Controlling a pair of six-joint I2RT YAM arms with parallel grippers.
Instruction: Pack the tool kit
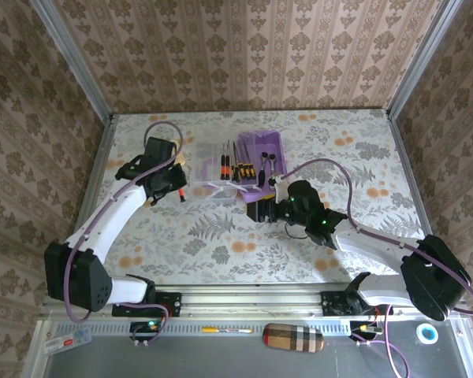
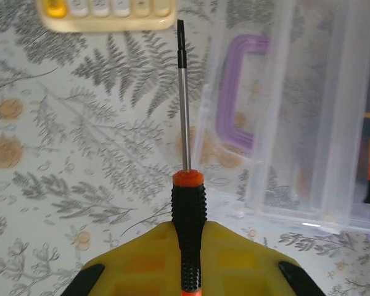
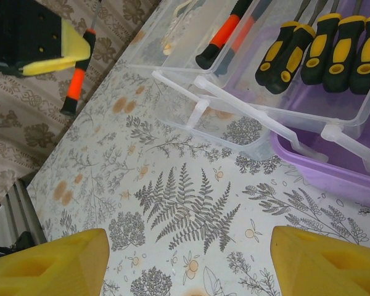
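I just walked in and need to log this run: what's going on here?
Tools are being packed into an open box. The left gripper is shut on a black-orange screwdriver, held over the table beside it. The right gripper hangs open and empty near the box, where other screwdrivers already lie.

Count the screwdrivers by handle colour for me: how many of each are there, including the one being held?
black-and-yellow-handled screwdrivers: 5
black-and-orange-handled screwdrivers: 3, as far as I can make out, one of them clamped in the left gripper
Total: 8
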